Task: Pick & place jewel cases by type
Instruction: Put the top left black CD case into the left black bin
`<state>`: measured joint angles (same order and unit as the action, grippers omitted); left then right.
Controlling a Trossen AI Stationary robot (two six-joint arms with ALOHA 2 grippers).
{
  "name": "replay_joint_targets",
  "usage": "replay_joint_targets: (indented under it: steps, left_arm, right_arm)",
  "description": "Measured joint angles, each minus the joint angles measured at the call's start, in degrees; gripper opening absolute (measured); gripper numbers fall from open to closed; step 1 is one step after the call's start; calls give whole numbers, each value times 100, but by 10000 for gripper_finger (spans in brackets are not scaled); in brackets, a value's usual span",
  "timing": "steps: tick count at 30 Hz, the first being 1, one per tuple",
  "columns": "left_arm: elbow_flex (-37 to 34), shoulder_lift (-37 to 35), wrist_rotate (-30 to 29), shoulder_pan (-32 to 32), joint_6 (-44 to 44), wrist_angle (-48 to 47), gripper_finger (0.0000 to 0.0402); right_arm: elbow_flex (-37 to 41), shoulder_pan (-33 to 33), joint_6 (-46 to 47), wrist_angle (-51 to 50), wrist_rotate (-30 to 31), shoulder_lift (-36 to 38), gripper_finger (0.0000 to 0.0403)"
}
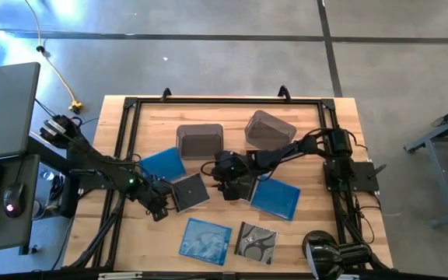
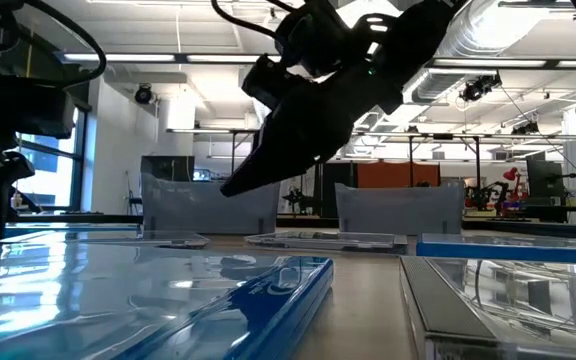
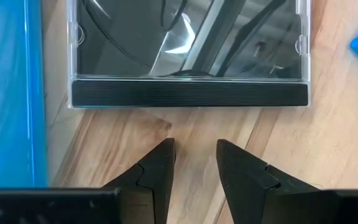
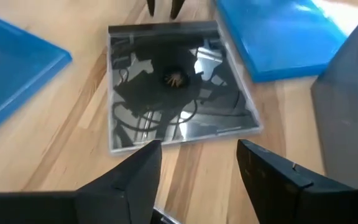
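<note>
The dark jewel case point(image 1: 190, 191) lies flat at the worktop point(image 1: 302, 241) centre. The left end effector point(image 3: 194, 163), at its 8 o'clock, is slightly parted and empty. The right end effector point(image 4: 197, 163), at its 3 o'clock, hovers spread and empty; a blue jewel case point(image 1: 276, 197) lies at its 4 o'clock.

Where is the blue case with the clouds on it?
In the high view the cloud-patterned blue case lies flat near the table's front edge, just left of the silvery-patterned case and in front of the dark case.
</note>
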<state>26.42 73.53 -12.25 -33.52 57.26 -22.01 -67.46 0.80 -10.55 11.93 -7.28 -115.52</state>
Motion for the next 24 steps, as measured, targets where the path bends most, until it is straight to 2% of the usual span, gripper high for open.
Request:
replay_joint_targets:
  steps: [6,16,21,24]
  left_arm:
    - [-7,3,-161,2,-144,89,122]
    - [-14,7,-460,13,-428,297,124]
    - [-18,13,-512,13,-591,425,159]
    - [-18,16,-563,16,-712,460,186]
  right_arm:
    - [2,-44,0,-10,-23,-2,241]
    - [0,-45,125,121,-16,-100,244]
    - [0,-51,-9,360,-159,-423,244]
    - [14,-70,-118,269,168,-485,244]
